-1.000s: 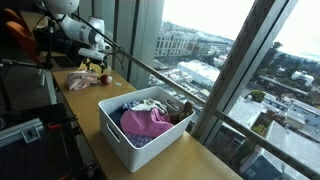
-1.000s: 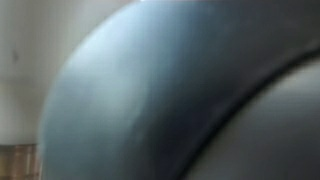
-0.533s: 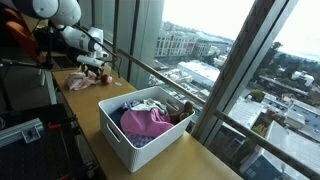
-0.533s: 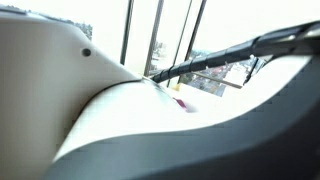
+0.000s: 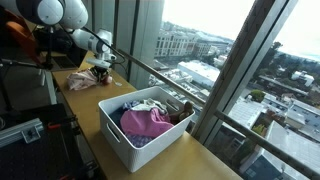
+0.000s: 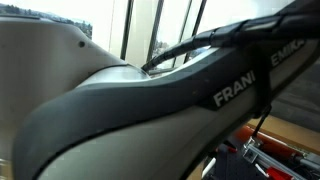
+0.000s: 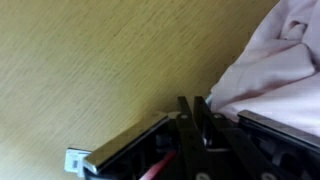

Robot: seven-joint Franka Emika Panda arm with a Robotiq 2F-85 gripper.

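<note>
**Fingertips closed at the edge of the pink cloth**

In the wrist view the gripper (image 7: 193,118) is seen low over the table (image 7: 90,60), its fingertips drawn almost together just beside the left edge of the pink cloth (image 7: 275,65). Whether a fold is caught between them cannot be told. In an exterior view the cloth (image 5: 82,81) is shown crumpled at the far end of the table, under the gripper (image 5: 100,68) and well apart from the white bin (image 5: 112,138) of clothes. For a sound hold, it is judged that the fabric should be gathered fully between the pads rather than nipped at the hem. The tips should also be kept just clear of the tabletop so that nothing is scraped. An exterior view is almost wholly blocked by the arm (image 6: 150,110).
</note>
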